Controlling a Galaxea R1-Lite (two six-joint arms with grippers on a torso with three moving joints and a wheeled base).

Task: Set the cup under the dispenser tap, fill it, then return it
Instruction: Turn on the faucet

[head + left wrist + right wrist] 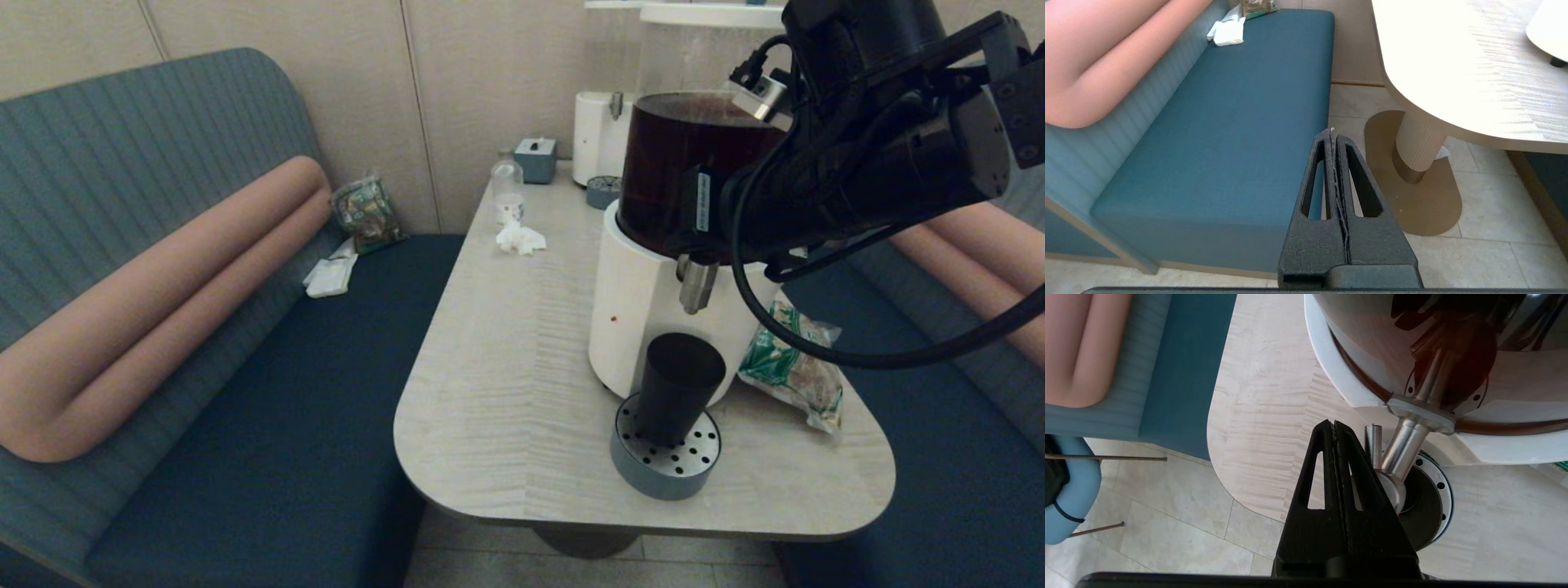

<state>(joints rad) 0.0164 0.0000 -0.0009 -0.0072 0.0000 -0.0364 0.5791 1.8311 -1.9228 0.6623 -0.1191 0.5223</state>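
Observation:
The black cup (679, 384) stands upright on a round perforated drip tray (665, 467), directly below the steel dispenser tap (696, 284). The tap juts from the white base (641, 302) of the dispenser; its tank (682, 163) holds dark brown liquid. My right arm reaches across the tank's front. In the right wrist view my right gripper (1334, 424) is shut and empty, its tips close beside the tap's thin lever (1374, 437) and spout (1405, 446), above the cup (1423, 510). My left gripper (1332, 132) hangs shut and empty over the floor by the bench.
A green snack bag (792, 363) lies right of the dispenser. Farther back are a clear bottle (507, 189), crumpled tissue (520, 238), a tissue box (535, 158), a paler dispenser (600, 135) and its tray (602, 192). The table's rounded front edge (571, 514) is near the drip tray.

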